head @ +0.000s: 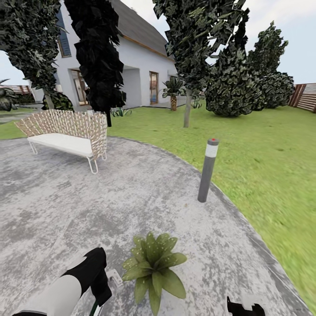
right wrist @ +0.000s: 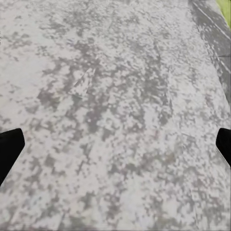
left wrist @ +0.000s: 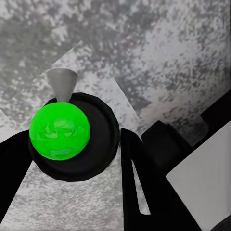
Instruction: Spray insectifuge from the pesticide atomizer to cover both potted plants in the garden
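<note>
Nearest the head camera, at the lower left of the frame, the robot's left arm [head: 66, 292] reaches forward in white and black, and its left gripper [left wrist: 77, 144] is clenched around the spray bottle [left wrist: 72, 137]; from the wrist camera the bottle shows a bright green round top, a black collar and a small pale cone nozzle, pressed between the dark fingers [left wrist: 144, 183] above the speckled grey paving [left wrist: 159, 53]. From the head camera a whitish bit of the bottle [head: 115, 278] peeks out just beside the arm's black wrist. Just right of it, at the lower middle, one potted plant [head: 153, 270] sits on the round grey paving [head: 87, 206], a low rosette of broad pointed green leaves; its pot is hidden under them. At the bottom right edge the black tip of the right gripper [head: 245, 307] shows, and in its wrist view the two dark fingertips [right wrist: 9, 151] stand far apart at opposite edges, released and grasping nothing, over bare paving. Farther back, in the upper left, a woven bench [head: 66, 131] with a white seat stands on the paving. Right of centre a grey bollard lamp [head: 207, 170] stands upright at the paving's edge. Green lawn [head: 272, 166] spreads to the right, with dark trees [head: 197, 48], a white house [head: 140, 66] and a brown slat fence [head: 305, 96] at the upper right.
</note>
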{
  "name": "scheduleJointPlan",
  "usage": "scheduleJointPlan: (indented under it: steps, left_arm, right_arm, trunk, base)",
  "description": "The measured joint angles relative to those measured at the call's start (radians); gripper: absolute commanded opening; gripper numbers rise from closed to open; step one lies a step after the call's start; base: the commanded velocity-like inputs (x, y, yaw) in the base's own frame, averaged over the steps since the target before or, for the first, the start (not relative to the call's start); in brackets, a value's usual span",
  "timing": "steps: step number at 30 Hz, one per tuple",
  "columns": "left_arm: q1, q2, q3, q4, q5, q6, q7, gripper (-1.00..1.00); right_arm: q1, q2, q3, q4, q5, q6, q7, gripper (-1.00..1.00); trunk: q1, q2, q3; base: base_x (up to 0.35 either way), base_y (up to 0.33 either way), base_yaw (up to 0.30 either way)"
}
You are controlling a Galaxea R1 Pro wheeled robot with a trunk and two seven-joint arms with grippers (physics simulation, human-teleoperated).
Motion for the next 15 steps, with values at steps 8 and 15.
scheduleJointPlan:
  steps: [8,15]
  left_arm:
    - [0.000,0.004,0.002,0.000,-0.001,-0.003,-0.001,-1.00]
    - [0.001,0.011,0.003,0.000,-0.001,-0.004,-0.001,-1.00]
  right_arm:
    - [0.000,0.001,0.000,0.000,0.000,0.000,0.000,1.00]
    - [0.000,0.001,0.000,0.000,0.000,0.000,0.001,1.00]
  trunk:
    - [0.000,0.000,0.000]
    - [0.000,0.000,0.000]
  base:
    - [0.080,-0.158,0.277]
    - [0.002,-0.003,0.278]
